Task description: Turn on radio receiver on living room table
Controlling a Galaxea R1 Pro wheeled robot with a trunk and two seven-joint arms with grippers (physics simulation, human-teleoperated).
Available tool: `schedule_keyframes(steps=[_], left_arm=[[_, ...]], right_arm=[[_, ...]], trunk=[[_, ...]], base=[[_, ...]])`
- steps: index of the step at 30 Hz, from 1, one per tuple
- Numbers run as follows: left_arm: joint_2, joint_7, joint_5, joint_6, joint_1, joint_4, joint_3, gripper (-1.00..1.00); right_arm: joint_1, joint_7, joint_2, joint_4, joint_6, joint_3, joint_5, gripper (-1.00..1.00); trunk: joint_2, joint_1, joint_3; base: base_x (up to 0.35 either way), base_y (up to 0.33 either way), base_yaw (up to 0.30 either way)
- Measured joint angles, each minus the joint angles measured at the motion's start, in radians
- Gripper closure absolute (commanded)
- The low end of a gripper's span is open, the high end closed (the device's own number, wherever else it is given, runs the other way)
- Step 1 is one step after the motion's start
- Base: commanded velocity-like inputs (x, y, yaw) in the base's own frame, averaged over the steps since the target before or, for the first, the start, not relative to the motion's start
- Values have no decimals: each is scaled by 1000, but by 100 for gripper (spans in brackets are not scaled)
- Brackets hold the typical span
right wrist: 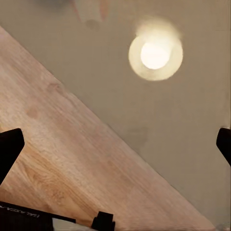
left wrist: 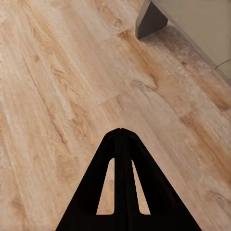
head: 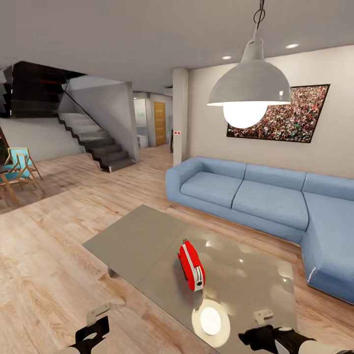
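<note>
The radio receiver [head: 191,265] is a small glossy red box with rounded corners; its narrow end is white with some dark marks, and a thin short part stands up from its top edge; the knob I cannot make out clearly. It stands upright on the table [head: 137,236], about in the middle of the top, a little toward the near edge; nothing touches it.

The table is low and rectangular, with a shiny grey-beige top; on the top, between the radio receiver and the near edge, lies the round bright reflection [head: 210,320] of the pendant lamp [head: 250,88]. Behind the table is the blue sofa [head: 255,196], and on the wall above it hangs the crowd picture [head: 280,115]; the floor [head: 44,275] is of light wood planks.

The left gripper [left wrist: 120,132] is over the bare floor, beside a table leg [left wrist: 149,21]; its two fingers meet at the tips, so it is closed with nothing between them. The right gripper [right wrist: 118,144] is over the near edge of the table; its fingers [right wrist: 9,147] stand far apart at the two sides of the picture, so it is wide and holds nothing.
</note>
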Motion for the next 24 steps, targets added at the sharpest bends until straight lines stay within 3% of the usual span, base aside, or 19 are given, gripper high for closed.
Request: schedule_keyframes(steps=[14, 24], left_arm=[[4, 0, 0, 0, 0, 0, -1, 100], [4, 0, 0, 0, 0, 0, -1, 100]], right_arm=[[102, -1, 3, 0, 0, -1, -1, -100], [112, 1, 9, 0, -1, -2, -2, -100]], trunk=[[98, -54, 44], [168, -92, 75]], base=[[0, 0, 0], [0, 0, 0]])
